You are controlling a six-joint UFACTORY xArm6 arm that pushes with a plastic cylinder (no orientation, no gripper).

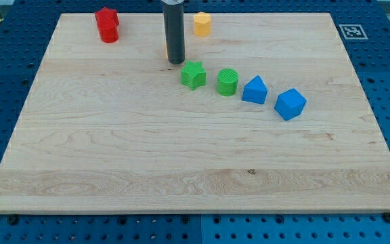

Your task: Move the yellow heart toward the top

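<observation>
My tip (176, 62) rests on the board in the upper middle, just up-left of a green star (193, 74). A thin yellow sliver (167, 49) shows at the rod's left edge; the rest of that block is hidden behind the rod and its shape cannot be made out. A second yellow block (202, 24), roughly hexagonal, sits near the board's top edge, to the right of the rod and apart from it.
Two red blocks (107, 25) sit close together at the view's top left. Right of the green star, a green cylinder (227, 82), a blue wedge-like block (254, 90) and a blue cube (290, 104) form a row slanting down-right. The wooden board (181, 169) lies on a blue perforated table.
</observation>
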